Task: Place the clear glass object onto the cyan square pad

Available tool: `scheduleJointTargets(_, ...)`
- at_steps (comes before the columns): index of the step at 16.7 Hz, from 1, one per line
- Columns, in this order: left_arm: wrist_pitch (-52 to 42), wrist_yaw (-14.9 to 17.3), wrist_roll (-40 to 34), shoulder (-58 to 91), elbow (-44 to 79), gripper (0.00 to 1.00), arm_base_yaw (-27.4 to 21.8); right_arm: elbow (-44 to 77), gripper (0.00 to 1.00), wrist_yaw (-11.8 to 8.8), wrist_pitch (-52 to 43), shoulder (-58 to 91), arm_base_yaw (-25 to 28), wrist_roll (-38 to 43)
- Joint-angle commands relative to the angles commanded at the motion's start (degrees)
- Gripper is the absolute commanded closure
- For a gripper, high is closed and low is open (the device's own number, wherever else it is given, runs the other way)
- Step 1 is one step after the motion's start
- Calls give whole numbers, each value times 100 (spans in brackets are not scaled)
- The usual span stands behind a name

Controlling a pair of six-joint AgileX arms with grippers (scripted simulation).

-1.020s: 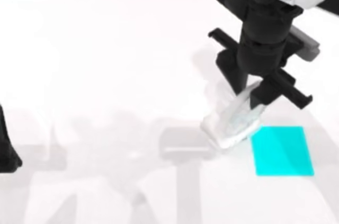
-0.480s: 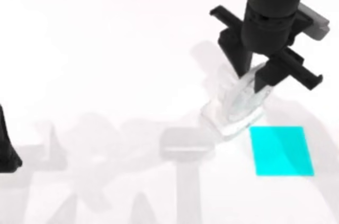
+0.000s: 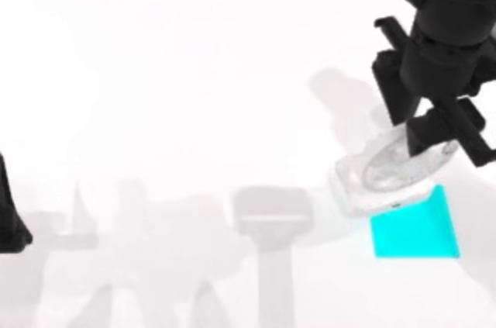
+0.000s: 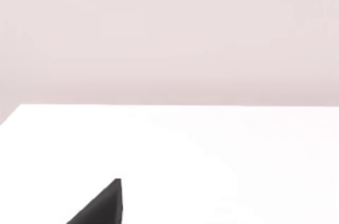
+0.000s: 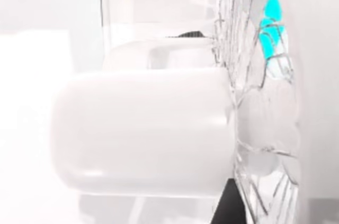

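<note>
My right pincer (image 3: 416, 136) pinches the clear glass object (image 3: 391, 173), overlapping the cyan square pad (image 3: 418, 231) at its 11 o'clock corner. My left arm sits parked at 9 o'clock; I cannot tell its pincer's state.

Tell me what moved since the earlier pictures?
The right gripper, shut on the clear glass object, carried it toward the table's right; it now overlaps the cyan square pad at its upper left corner. The pad and the parked left arm stayed put.
</note>
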Motion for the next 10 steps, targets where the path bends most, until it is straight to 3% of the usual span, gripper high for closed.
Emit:
scheduleJointTargets(4,0,0,0,0,0,0,0,-936,100,-76,251,-628,-264,1113)
scheduleJointTargets(10,0,0,0,0,0,0,0,-1131,100,-87,309,-769,-298,1322)
